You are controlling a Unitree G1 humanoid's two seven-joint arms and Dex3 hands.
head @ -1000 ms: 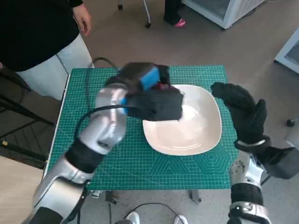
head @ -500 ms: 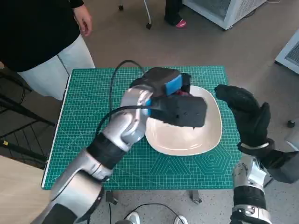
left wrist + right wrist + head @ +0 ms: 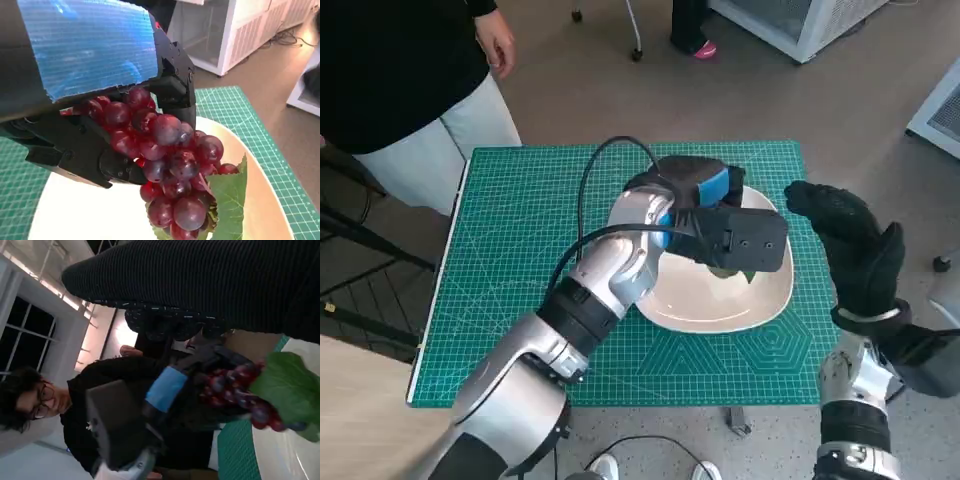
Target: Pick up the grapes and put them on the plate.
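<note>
Over the last second our left hand (image 3: 715, 215) has travelled from the plate's far left rim to a spot over the middle of the plate (image 3: 665, 305), carrying the grapes (image 3: 170, 170) with it. The left wrist view shows the black fingers (image 3: 172, 82) closed around the top of the bunch, which hangs below them with its green leaf (image 3: 225, 200) downmost, directly above the plate's cream surface. We cannot tell whether the lowest berries already touch the plate. Our right hand (image 3: 850, 250) hovers just beside the plate's right rim, holding nothing, its gloved fingers loosely apart. We judge the pickup and carry done; what is left is to lower the bunch onto the plate, let the fingers open, and draw the hand clear.
</note>
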